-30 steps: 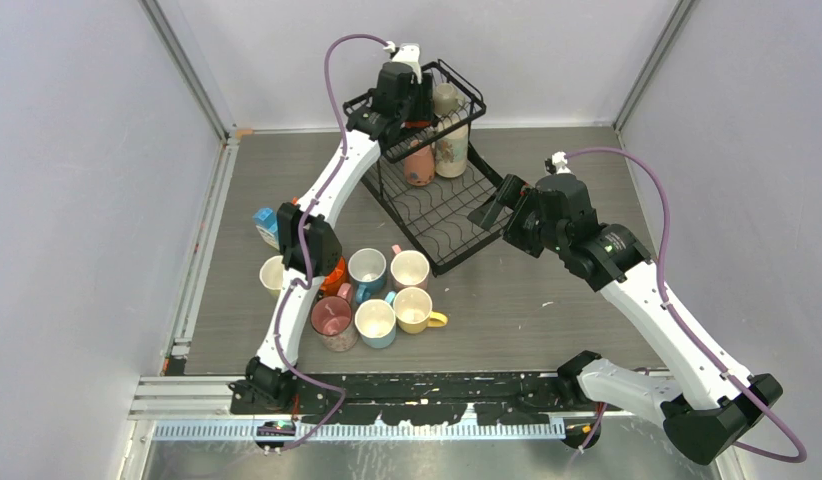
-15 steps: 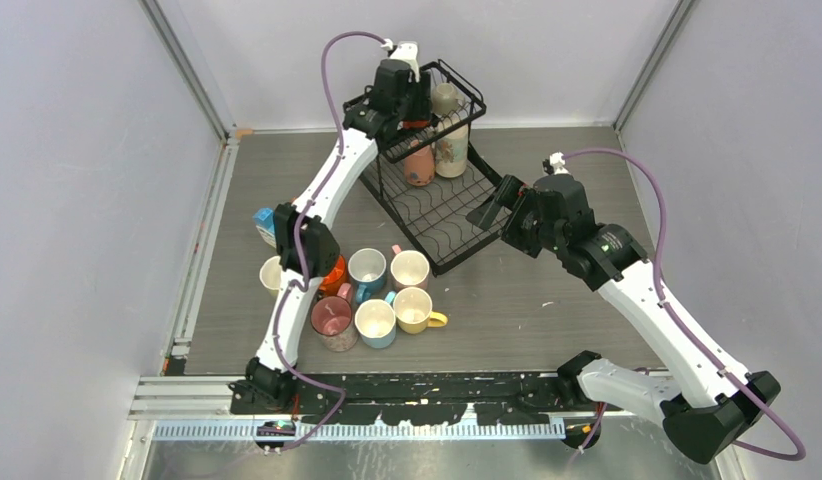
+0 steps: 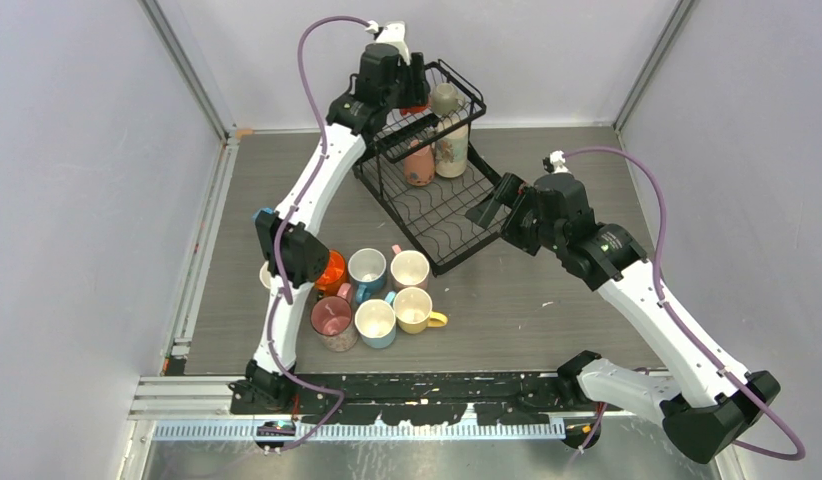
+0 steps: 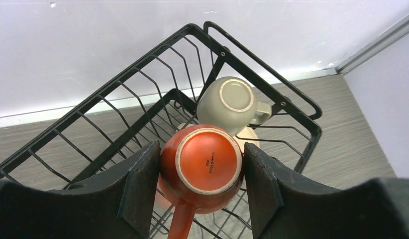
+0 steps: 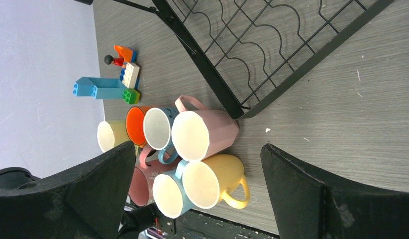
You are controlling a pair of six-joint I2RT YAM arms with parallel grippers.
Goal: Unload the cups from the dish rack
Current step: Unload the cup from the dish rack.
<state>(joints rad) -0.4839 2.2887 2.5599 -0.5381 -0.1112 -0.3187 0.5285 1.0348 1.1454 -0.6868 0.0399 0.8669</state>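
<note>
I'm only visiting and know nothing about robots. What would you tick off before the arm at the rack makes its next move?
1. Left tool clamped on both sides of the orange mug: ok.
2. Orange mug apart from the beige mug behind it: cannot tell.
3. Its handle free of the dish rack wires: cannot tell.
4. Right tool open, holding nothing: ok.
5. Bare table beside the unloaded mugs: ok.

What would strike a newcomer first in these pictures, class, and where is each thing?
The left gripper clamps an upturned orange mug at the top of the rack, beside a beige mug. A cluster of mugs stands on the table by the rack's near corner. The right gripper hangs open at the rack's right side.
</note>
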